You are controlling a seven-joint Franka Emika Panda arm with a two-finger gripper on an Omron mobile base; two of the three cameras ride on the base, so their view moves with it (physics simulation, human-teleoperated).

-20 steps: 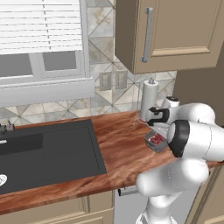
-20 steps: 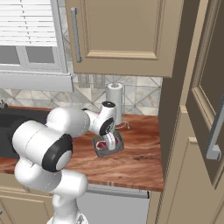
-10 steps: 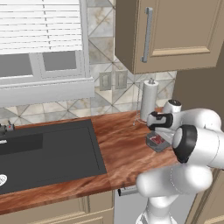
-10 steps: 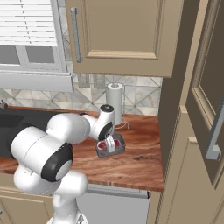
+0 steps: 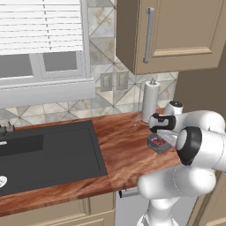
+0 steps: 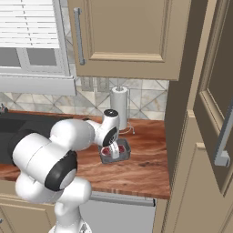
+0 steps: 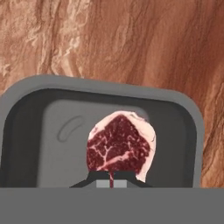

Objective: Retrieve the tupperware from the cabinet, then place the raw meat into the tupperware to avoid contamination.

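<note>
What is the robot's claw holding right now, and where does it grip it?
The gripper is shut on the raw meat, pinching its near edge between the fingertips, over the inside of the tupperware on the counter.

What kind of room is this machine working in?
A home kitchen, by the look of it: a dark sink set into a wooden counter, a paper towel roll by the tiled wall, beige wall cabinets above, and raw meat sitting in a grey tupperware.

No legible text — none anywhere
</note>
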